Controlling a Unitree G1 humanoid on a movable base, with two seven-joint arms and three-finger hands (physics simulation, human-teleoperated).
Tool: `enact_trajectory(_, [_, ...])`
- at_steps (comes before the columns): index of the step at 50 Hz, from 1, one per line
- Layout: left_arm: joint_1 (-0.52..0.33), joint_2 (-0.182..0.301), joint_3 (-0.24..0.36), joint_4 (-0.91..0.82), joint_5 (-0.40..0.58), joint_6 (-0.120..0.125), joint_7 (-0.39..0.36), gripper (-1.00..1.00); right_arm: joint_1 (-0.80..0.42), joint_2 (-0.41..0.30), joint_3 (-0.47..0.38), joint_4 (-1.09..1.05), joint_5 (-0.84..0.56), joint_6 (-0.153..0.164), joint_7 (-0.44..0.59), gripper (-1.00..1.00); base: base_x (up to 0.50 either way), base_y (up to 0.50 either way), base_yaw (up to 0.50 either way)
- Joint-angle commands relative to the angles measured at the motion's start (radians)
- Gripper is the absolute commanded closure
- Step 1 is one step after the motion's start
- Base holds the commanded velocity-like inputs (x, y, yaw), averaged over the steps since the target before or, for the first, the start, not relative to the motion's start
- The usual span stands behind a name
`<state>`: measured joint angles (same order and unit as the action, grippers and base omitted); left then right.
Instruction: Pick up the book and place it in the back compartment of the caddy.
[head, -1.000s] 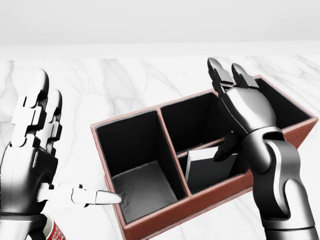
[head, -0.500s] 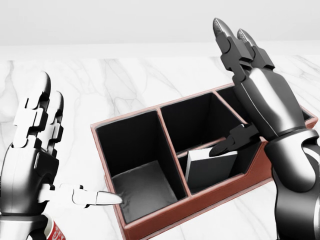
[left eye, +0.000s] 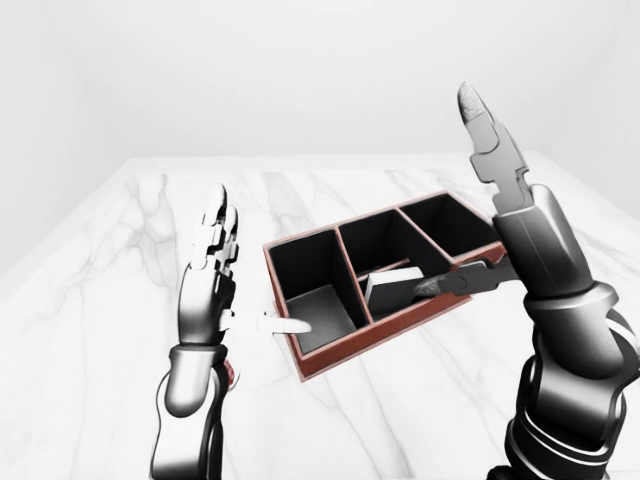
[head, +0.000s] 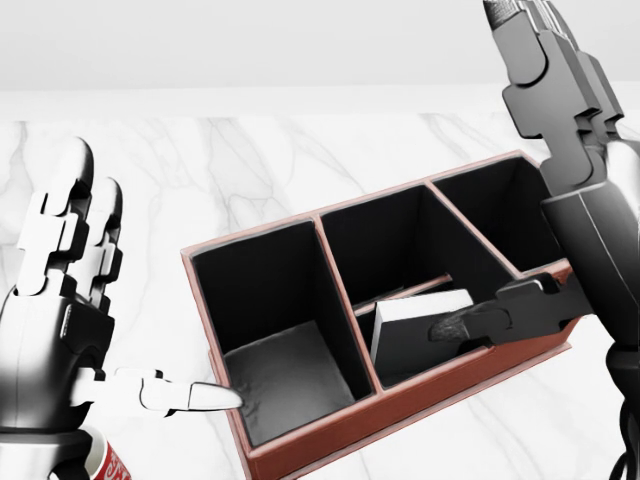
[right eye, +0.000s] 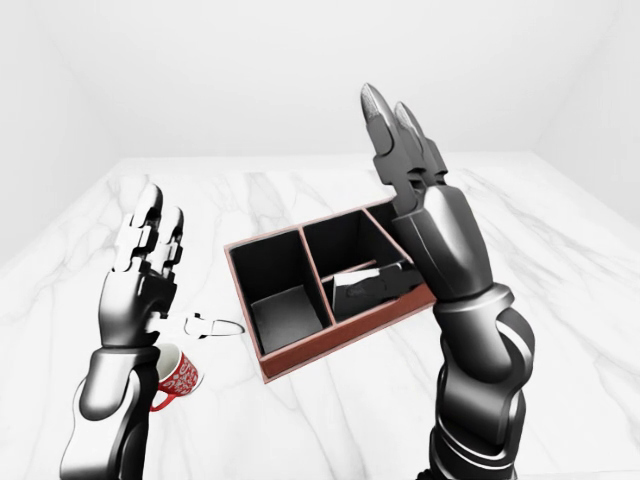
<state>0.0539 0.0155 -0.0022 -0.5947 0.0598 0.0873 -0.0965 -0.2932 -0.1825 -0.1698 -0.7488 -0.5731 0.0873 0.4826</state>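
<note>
Marble table (head: 300, 160): caddy (head: 400, 400), book (head: 415, 335) inside; red mug (right eye: 178, 378) left.

Head view close above caddy (head: 400, 400), eye views wider, sharing it

**Finishes on the marble top**

The table (head: 300, 150) looks like polished white marble with grey veins. The caddy (head: 400, 398) has reddish-brown, leather-like matt walls and a dull black lining. The book (head: 415, 335) at its 5 o'clock shows smooth pale paper. Both hands, left hand (head: 60, 300) and right hand (head: 570, 200), gleam like glossy metal. The mug (right eye: 178, 378) looks glazed ceramic.
</note>
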Motion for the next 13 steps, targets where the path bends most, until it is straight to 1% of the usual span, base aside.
enact_trajectory(1, [-0.003,0.0,0.006,-0.005,-0.009,0.0,0.002,-0.99,0.066,0.002,-0.047,-0.126,0.14,0.0,-0.007,-1.0,0.0,0.0,0.0])
enact_trajectory(2, [-0.003,0.0,0.006,-0.002,-0.009,0.0,0.003,-0.99,0.065,0.011,-0.061,-0.147,0.186,0.0,0.012,-1.0,0.0,0.0,0.0])
enact_trajectory(8, [-0.006,0.001,0.009,-0.003,-0.014,0.0,0.004,-0.99,0.068,-0.012,-0.108,-0.18,0.307,0.0,-0.006,-1.0,0.0,0.0,0.0])
enact_trajectory(13, [-0.004,0.001,0.006,-0.004,-0.013,0.0,0.006,-0.98,0.07,-0.037,-0.127,-0.202,0.365,0.0,-0.016,-1.0,0.0,0.0,0.0])
